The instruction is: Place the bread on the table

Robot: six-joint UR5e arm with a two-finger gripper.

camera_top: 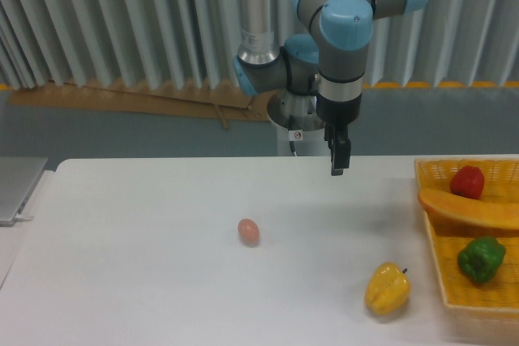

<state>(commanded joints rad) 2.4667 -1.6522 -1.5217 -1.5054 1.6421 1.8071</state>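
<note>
Orange-tan and smooth, the bread (pixel 474 210) lies lengthwise across the yellow woven basket (pixel 438 273) at the right edge of the scene, its left end resting over the basket's left rim and its right end running out of view. It has not yet been picked up, so the task seems barely begun. A red pepper (pixel 467 181) sits just beyond it in the basket and a green pepper (pixel 482 258) just nearer.

Out on the white table (pixel 146 281), a yellow bell pepper (pixel 388 288) lies near the basket, and a small pinkish egg (pixel 248 232) rests further left, well apart.

Above the table's far edge, left of the basket, the gripper (pixel 338 169) hangs pointing straight down from a vertical wrist, holding nothing. Its fingers are seen edge-on, so I cannot tell their gap for sure.
</note>
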